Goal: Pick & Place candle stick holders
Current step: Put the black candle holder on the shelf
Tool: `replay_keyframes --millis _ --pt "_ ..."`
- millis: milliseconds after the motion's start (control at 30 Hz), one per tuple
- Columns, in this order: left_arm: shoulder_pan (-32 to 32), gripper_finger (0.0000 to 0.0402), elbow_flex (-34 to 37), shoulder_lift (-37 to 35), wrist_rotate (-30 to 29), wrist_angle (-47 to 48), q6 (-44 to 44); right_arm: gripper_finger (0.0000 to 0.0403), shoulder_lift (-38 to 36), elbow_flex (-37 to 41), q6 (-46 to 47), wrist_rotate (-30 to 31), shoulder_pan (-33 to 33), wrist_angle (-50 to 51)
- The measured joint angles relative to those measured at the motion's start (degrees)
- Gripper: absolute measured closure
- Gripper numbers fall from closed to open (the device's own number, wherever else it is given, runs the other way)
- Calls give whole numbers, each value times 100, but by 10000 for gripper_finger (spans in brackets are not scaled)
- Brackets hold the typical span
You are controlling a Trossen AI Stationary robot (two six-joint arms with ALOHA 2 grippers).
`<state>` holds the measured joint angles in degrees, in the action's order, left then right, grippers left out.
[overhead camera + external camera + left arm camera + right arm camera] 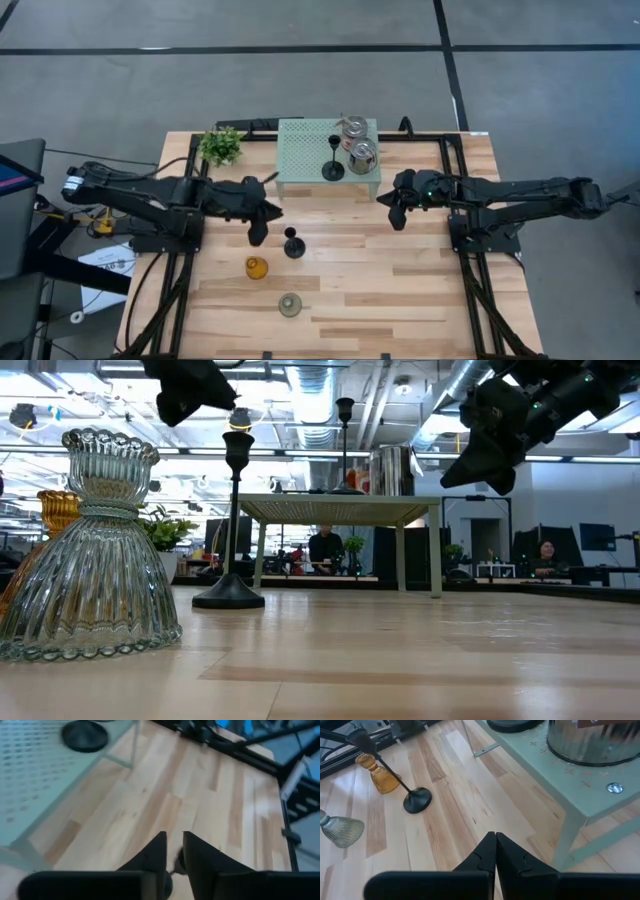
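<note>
A black stemmed holder (293, 245) stands on its round base on the wooden table, with an amber glass holder (256, 267) and a pale green glass holder (290, 304) nearer the front. A second black holder (333, 168) and two silvery jar-like holders (352, 127) (362, 155) stand on a small pale green stand (305, 150). My left gripper (258, 236) hovers left of and above the black holder on the table, its fingers (159, 845) a narrow gap apart, holding nothing. My right gripper (397, 220) hangs shut and empty just right of the stand's near right corner.
A small green potted plant (221, 145) stands at the far left beside the stand. The stand's legs (565, 840) are close to my right gripper. Bare wood lies at the table's middle and right (400, 290). People sit in the room behind (325, 548).
</note>
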<state>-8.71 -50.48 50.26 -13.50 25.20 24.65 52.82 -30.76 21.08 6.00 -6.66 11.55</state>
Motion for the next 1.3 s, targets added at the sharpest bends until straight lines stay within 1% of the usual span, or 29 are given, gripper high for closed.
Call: replay_keyframes --millis 67,200,267,567,700,800,967,1067,1233,1300 --pt "133 320 0 4 56 9 203 403 0 0 0 0 0 0" --pt "364 293 0 4 444 -6 837 403 0 0 -2 0 0 2" --pt "413 286 0 4 614 -43 900 403 0 0 -2 -1 0 4" --pt "417 281 -2 -15 649 -516 870 403 0 0 -2 0 0 3" --pt "417 282 -2 -17 651 -545 882 403 0 -2 -2 15 -22 2" --pt "418 284 -2 -17 651 -558 966 403 0 -2 -4 133 -22 2" --pt "419 284 -2 -14 652 -575 2105 403 0 -2 -276 138 -22 2" --pt "417 282 -4 105 652 -590 2744 403 0 -2 -352 138 -22 3" --pt "420 272 -4 538 659 -586 3305 403 0 -2 -787 138 -22 70" --pt "420 268 -4 726 846 -589 3412 403 0 -2 -813 136 -22 64"
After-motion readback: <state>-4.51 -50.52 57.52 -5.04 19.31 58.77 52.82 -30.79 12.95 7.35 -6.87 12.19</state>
